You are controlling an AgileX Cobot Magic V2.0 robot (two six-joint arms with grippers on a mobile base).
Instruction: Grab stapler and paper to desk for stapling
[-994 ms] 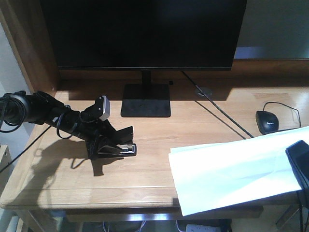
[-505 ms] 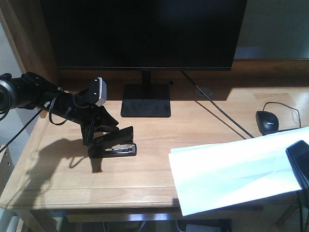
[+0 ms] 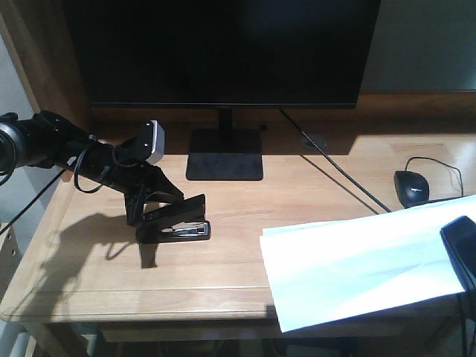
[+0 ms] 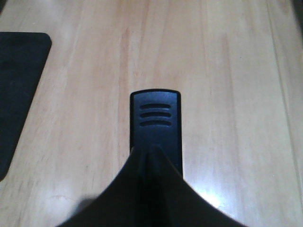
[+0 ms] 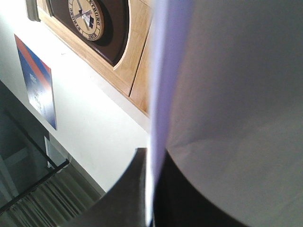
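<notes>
Left gripper [image 4: 151, 153] wrist backed toward 9 o'clock, fingers together over rigid stapler [image 4: 155, 118] rear | right gripper [image 3: 460, 249] pinches floppy paper [image 3: 357, 260] edge

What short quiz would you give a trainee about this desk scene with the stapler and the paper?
1. True or false: the stapler lies on top of the paper.
2. Which thing lies on the desk behind the paper? A) a cup B) a mouse C) a keyboard
3. Fill in: the left gripper is closed on the ____.
Key: 1 false; 2 B; 3 stapler.
</notes>
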